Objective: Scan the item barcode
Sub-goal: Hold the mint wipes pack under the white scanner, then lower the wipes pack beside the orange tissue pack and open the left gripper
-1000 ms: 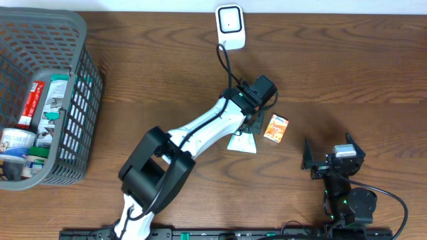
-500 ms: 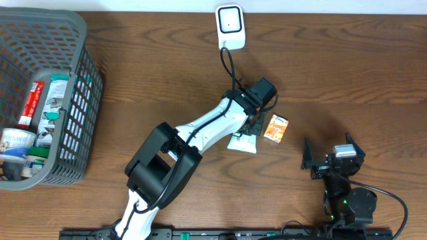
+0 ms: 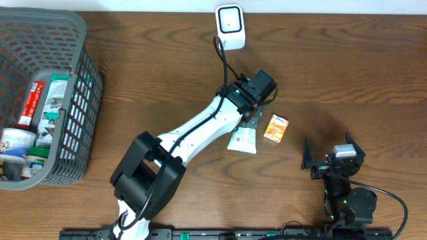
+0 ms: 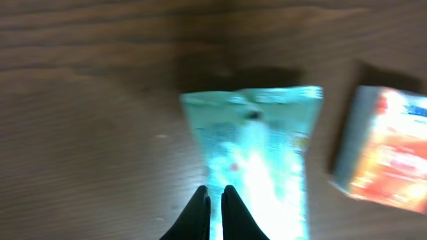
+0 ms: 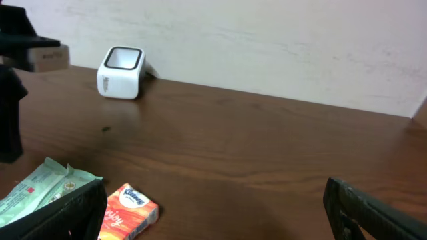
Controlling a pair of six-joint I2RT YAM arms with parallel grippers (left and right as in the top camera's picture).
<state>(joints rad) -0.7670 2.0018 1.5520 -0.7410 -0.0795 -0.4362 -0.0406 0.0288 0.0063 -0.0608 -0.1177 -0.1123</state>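
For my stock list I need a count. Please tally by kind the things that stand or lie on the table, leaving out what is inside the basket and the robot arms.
grey basket: 1
white barcode scanner: 1
pale green packet: 1
orange tissue box: 1
Total: 4

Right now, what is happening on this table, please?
The left gripper is closed and empty above a teal packet that lies on the table beside a small orange tissue box. The white scanner stands apart at the far edge, so nothing is scanned yet. The right gripper is open and holds nothing. A basket of other items sits at the left.
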